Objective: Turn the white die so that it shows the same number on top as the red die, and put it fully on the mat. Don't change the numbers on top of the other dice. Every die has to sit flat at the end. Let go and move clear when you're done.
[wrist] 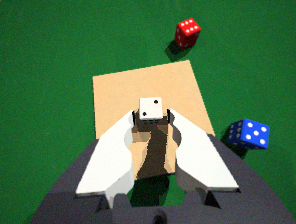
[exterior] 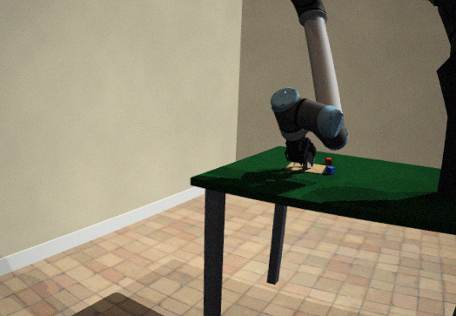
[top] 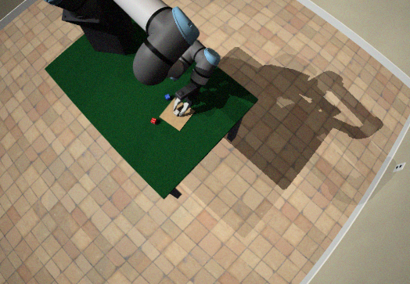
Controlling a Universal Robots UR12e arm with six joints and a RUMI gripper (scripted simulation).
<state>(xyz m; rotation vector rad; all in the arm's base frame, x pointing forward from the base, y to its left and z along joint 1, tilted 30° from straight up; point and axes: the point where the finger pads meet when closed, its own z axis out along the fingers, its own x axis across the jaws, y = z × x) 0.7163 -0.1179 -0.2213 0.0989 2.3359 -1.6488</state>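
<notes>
Beside the mat (top: 179,124) (exterior: 319,169) (wrist: 112,92), blue die (top: 167,97) (exterior: 330,171) (wrist: 255,134).

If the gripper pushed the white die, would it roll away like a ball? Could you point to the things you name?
Probably not: the white die (wrist: 150,108) has flat sides, so it would likely slide first. A push high up might tip it over, since it looks as tall as wide.

the mat (top: 178,125) (exterior: 318,169) (wrist: 115,95) is borne by the table (top: 117,97) (exterior: 383,182) (wrist: 40,75). in the wrist view, one die (wrist: 150,109) is seen over the mat, a second die (top: 154,120) (exterior: 328,161) (wrist: 187,33) beyond its far edge, and a third die (top: 167,97) (exterior: 330,171) (wrist: 255,134) just beside its right edge.
</notes>
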